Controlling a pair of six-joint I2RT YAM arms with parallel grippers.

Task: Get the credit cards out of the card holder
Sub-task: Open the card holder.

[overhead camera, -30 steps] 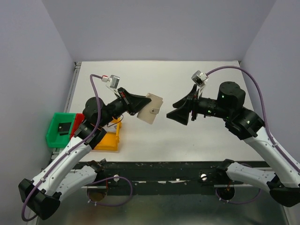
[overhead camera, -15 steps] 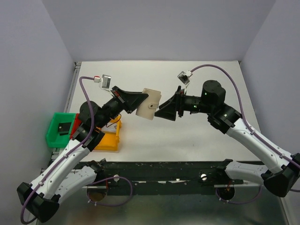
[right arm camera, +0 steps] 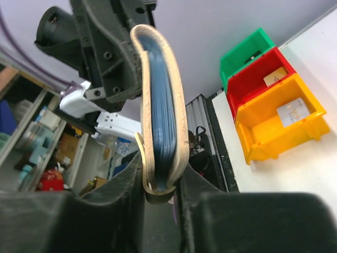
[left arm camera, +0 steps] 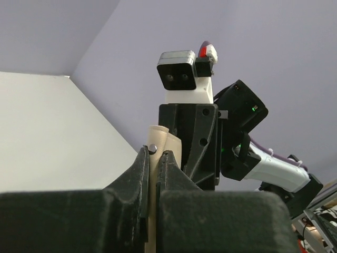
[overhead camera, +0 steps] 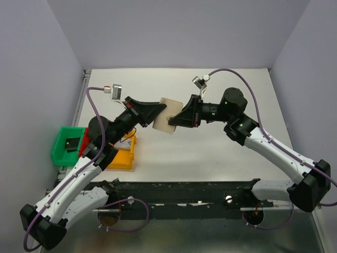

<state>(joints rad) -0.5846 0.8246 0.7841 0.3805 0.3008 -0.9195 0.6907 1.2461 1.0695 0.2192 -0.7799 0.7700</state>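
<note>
**Both claws on the card holder, mid-air: the opening step**

The left claw (overhead camera: pixel 157 117) is pressed tight on one edge of the card holder (overhead camera: pixel 169 107), holding it up above the table (overhead camera: pixel 210 158). The right claw (overhead camera: pixel 177 119) meets it from the other side, and in its wrist view the fingers (right arm camera: pixel 124 182) pinch the tan-bordered edge with the blue inner panels between them. The holder looks folded shut and no credit cards show from here, so I'd call this the pry-open stage. Next, the right claw likely needs to get hold of just one flap and peel it away while the left holds firm. Off to the left, the yellow bin (right arm camera: pixel 274 132), the red bin (right arm camera: pixel 253 79) and the green bin (overhead camera: pixel 63 153) sit well apart from the action.
</note>
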